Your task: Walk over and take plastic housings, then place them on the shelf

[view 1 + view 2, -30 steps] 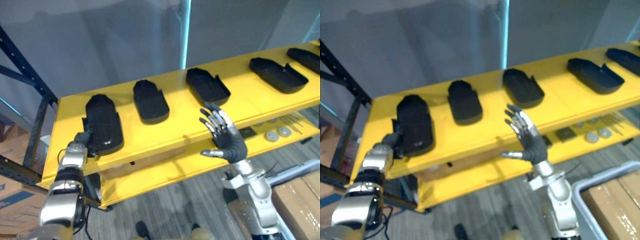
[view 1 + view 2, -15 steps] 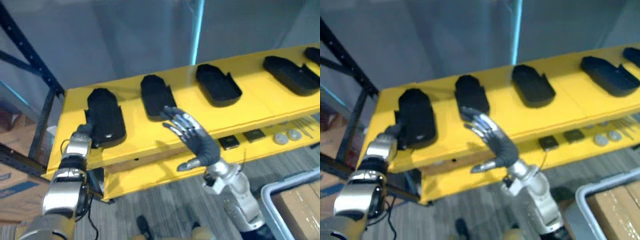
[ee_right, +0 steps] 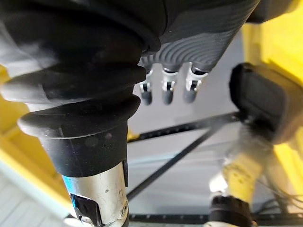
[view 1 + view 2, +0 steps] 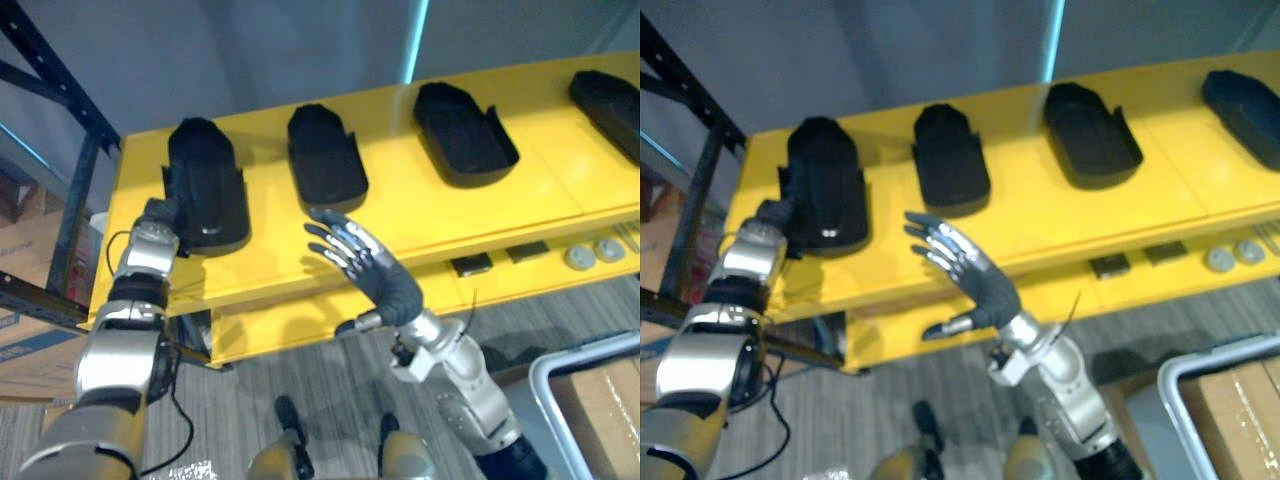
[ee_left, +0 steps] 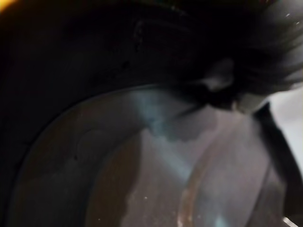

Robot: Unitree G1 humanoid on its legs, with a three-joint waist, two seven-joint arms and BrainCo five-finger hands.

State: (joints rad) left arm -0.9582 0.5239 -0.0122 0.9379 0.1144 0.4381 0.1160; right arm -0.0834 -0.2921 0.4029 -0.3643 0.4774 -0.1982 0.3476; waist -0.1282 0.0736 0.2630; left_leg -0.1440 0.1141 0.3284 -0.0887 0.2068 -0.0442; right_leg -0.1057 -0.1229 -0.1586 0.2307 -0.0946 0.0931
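Observation:
Several black plastic housings lie in a row on the yellow shelf (image 4: pixel 400 215): the leftmost housing (image 4: pixel 205 195), a second (image 4: pixel 325 168), a third (image 4: pixel 465 132) and a fourth (image 4: pixel 610 110) at the right edge. My left hand (image 4: pixel 158 217) rests against the near left corner of the leftmost housing (image 5: pixel 94 71), which looms dark and close in the left wrist view. My right hand (image 4: pixel 365 265) hangs open, fingers (image 3: pixel 163 90) spread, in front of the shelf's edge below the second housing and holds nothing.
A lower yellow shelf (image 4: pixel 300 320) carries small dark and round parts (image 4: pixel 580 255). A dark rack upright (image 4: pixel 75 195) stands at the left, with cardboard boxes (image 4: pixel 20 340) beside it. A grey-rimmed bin with a box (image 4: pixel 590 400) sits at the lower right.
The camera has shifted, so the shelf sits higher and further right in view. My right hand has swung left along the shelf front, from below the third housing to below the second. My left hand stays put.

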